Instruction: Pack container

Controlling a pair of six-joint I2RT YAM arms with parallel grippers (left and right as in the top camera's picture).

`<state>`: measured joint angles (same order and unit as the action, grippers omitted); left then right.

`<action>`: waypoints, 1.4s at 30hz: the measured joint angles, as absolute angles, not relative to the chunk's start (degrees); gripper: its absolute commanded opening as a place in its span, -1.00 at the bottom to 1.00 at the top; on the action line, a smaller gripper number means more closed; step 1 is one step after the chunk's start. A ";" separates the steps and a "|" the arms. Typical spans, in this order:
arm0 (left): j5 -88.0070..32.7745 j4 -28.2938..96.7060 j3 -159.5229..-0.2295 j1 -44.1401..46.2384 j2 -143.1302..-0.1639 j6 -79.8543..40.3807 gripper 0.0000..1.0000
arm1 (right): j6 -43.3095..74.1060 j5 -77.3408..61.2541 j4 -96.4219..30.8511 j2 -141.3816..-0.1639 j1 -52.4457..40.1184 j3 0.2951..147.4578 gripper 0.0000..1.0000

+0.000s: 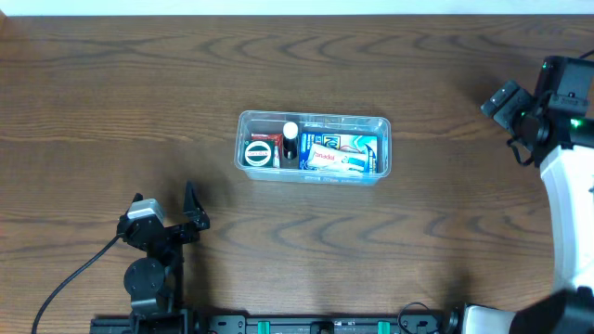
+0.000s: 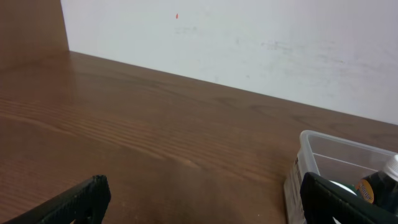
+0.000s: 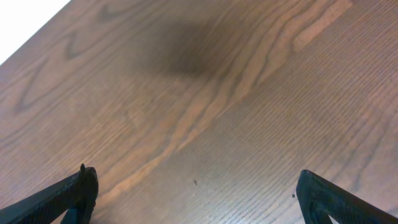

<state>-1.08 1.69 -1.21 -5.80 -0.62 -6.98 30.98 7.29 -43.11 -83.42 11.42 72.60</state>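
Your dark wood-grain tabletop (image 1: 390,56) carries one container (image 1: 387,139) near its middle, well apart from both pairs of jaws. The left jaws stand wide near the near edge, toward the left corner, and the right jaws gape wide by the right edge. The container is clear, rectangular and round-cornered, holding one blue packet (image 1: 339,153), one white-capped bottle (image 1: 290,139) and one round disc (image 1: 260,154).
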 measured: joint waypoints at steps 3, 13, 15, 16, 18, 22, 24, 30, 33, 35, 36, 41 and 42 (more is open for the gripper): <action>-1.10 1.72 -1.21 -5.80 -0.62 -7.01 0.96 | 31.00 7.38 -42.81 -77.28 10.11 68.75 0.99; -1.10 1.85 -1.28 -5.80 -0.62 -7.01 0.96 | 27.88 8.67 -26.72 -49.08 8.16 42.81 0.99; -1.10 1.87 -1.28 -5.80 -0.64 -7.01 0.96 | 23.20 5.65 -21.04 -44.21 8.16 37.89 0.99; -1.10 1.87 -1.30 -5.80 -0.62 -6.98 0.96 | 19.81 3.11 -18.22 -41.32 8.14 35.16 0.98; -1.15 1.91 -1.30 -5.80 -0.62 -7.01 0.96 | 13.82 -1.72 -14.85 -36.32 8.10 30.87 0.98; -1.13 1.91 -1.30 -5.80 -0.62 -7.01 0.96 | 5.58 -8.51 -11.64 -27.40 8.10 24.08 0.98; -1.13 1.89 -1.30 -5.80 -0.62 -7.01 0.96 | 3.57 -10.17 -10.98 -23.55 8.10 20.95 0.99; -1.13 1.91 -1.30 -5.80 -0.62 -7.01 0.96 | 0.95 -12.19 -7.53 -13.41 7.99 12.51 0.98; -1.13 1.89 -1.30 -5.80 -0.62 -7.01 0.96 | 0.51 -11.73 -5.96 -9.50 6.68 9.13 0.99; -1.13 1.89 -1.30 -5.80 -0.62 -7.01 0.96 | 0.34 -10.55 -5.85 -7.11 4.91 7.09 0.98; -1.13 1.89 -1.30 -5.80 -0.62 -7.01 0.96 | 0.27 -9.56 -5.80 -6.09 3.84 6.17 0.98; -1.13 1.89 -1.30 -5.80 -0.62 -7.01 0.96 | 0.10 -4.54 -5.76 -3.27 0.51 3.95 0.99; -1.13 1.89 -1.30 -5.80 -0.62 -7.01 0.96 | 0.10 -3.70 -5.74 -3.03 0.27 3.73 0.99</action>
<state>-1.13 1.89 -1.30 -5.80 -0.62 -7.01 0.10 -3.70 -5.74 -3.03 0.27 3.73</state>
